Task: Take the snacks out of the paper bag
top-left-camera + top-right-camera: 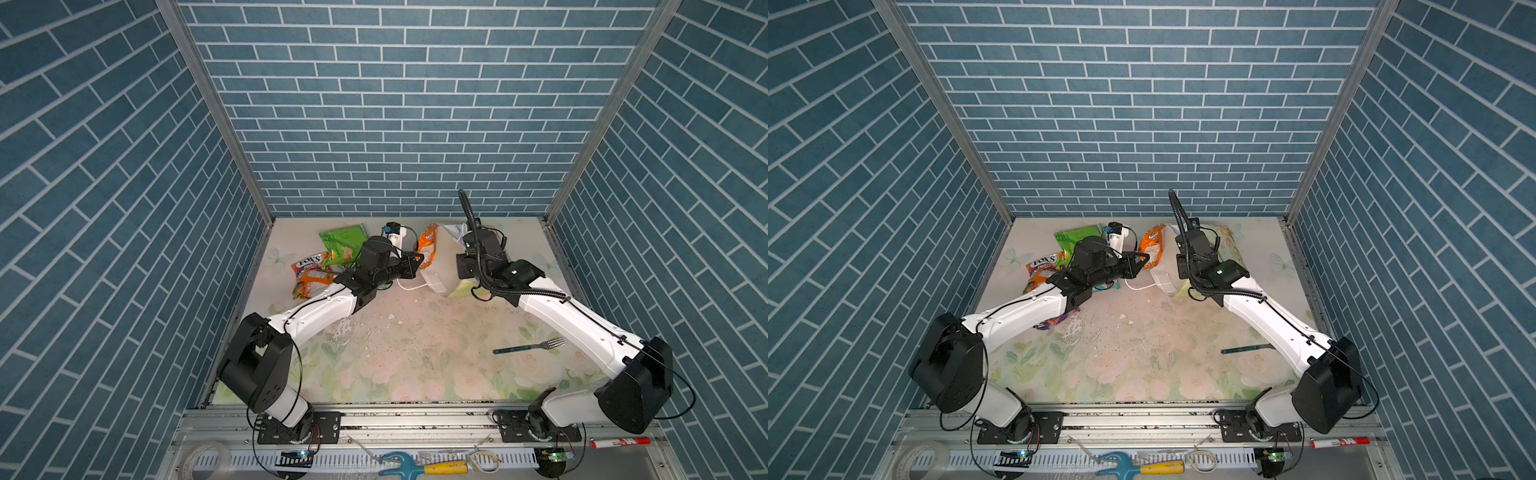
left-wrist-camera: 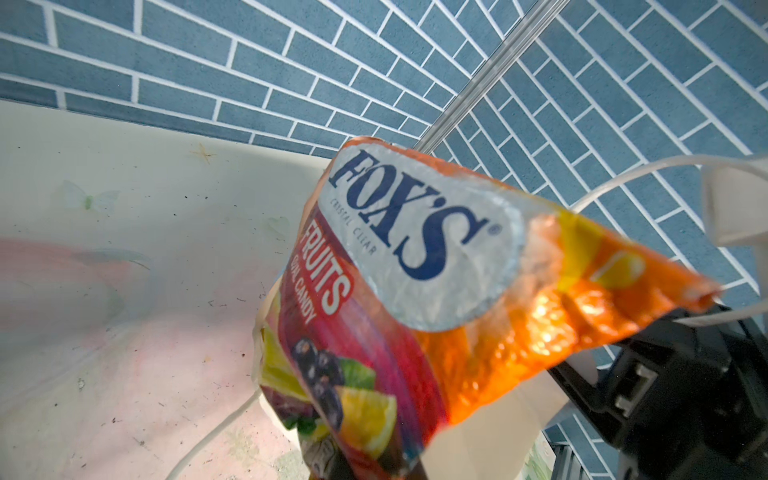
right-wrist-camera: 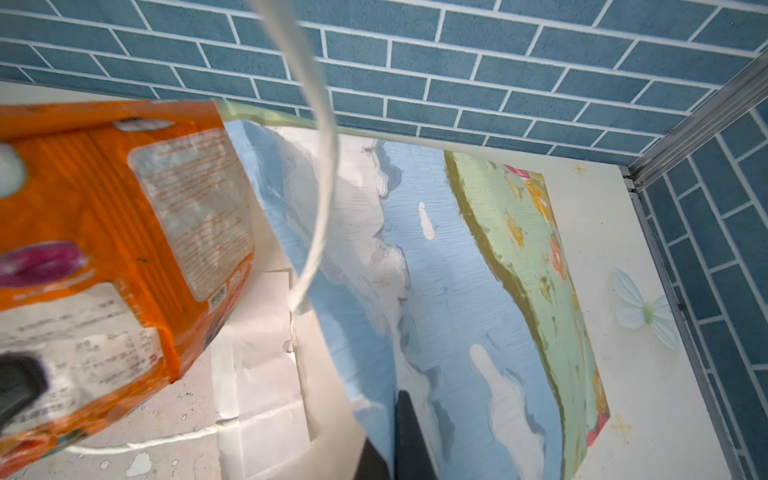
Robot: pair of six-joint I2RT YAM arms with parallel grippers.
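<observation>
Blue brick-patterned walls close in a flowered table (image 1: 415,357). The paper bag (image 1: 436,276) lies on its side near the back wall, its mouth seemingly turned toward the left arm. The left hand (image 1: 417,259) is clamped on an orange candy packet (image 1: 428,245), which hangs right at the bag's mouth. The right hand (image 3: 397,419) is closed on the bag's printed wall, pinning it. Left of the bag lie a green chip bag (image 1: 343,243) and a heap of other packets (image 1: 309,272). A fork (image 1: 528,347) lies well in front of the bag.

The step in hand looks like carrying one packet out. The next move calls for swinging it away from the bag toward the heap and letting go over bare table, with the bag held steady. The cord handle (image 1: 409,286) just beside the packet could snag.

Nothing shows the depth of the bag, so I cannot tell whether any snacks remain inside. The left fingertips are cut off at the edge of the wrist view, and the right hand is hidden under its own wrist in both top views.
</observation>
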